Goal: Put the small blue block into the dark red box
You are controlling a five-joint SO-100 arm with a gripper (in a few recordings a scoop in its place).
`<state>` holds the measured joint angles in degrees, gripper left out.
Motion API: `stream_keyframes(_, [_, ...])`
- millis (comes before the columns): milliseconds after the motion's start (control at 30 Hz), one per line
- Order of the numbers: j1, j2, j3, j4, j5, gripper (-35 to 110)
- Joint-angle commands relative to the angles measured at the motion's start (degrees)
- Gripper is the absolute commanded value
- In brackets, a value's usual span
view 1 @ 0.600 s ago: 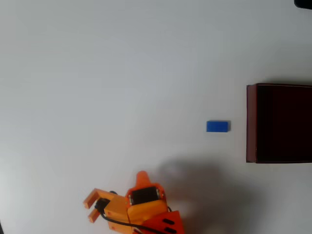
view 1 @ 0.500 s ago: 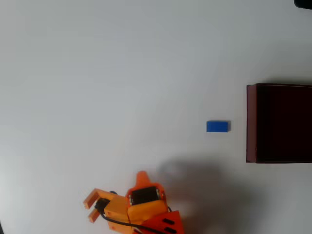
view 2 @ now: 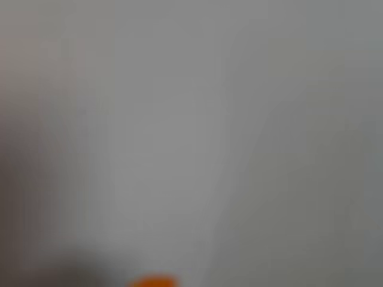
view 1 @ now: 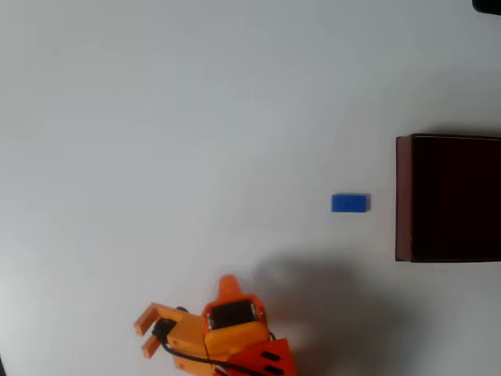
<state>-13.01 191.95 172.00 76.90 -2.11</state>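
From overhead I see the small blue block [view 1: 349, 204] lying flat on the white table [view 1: 196, 117], just left of the dark red box [view 1: 403, 196], apart from it; the box runs off the right edge, its interior nearly black. My orange gripper [view 1: 145, 333] sits at the bottom edge, well away from the block, fingers parted and holding nothing; the arm behind it is cut off. On the wrist camera everything is a grey blur, with an orange sliver [view 2: 152, 281] at the bottom I can't identify.
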Motion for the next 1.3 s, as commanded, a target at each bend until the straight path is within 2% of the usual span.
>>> stream_keyframes(0, [-0.53, 0.18, 0.26, 0.18, -0.44, 0])
stream_keyframes(367, [-2.2, 0.44, -0.53, -0.09, -0.44, 1])
stream_keyframes(500, [-4.22, 0.44, -2.2, -0.18, 4.22, 9])
stream_keyframes(567, [-5.45, 0.44, -2.29, -4.39, 5.01, 13])
stream_keyframes(733, [-2.99, -0.09, -6.68, -7.29, 1.93, 21])
stream_keyframes(833, [-0.7, -7.82, -12.3, -9.14, -0.97, 22])
stream_keyframes(1000, [5.63, -36.74, -31.9, -5.45, -4.83, 22])
stream_keyframes(1267, [15.12, -45.44, -39.46, -5.89, -9.84, 22])
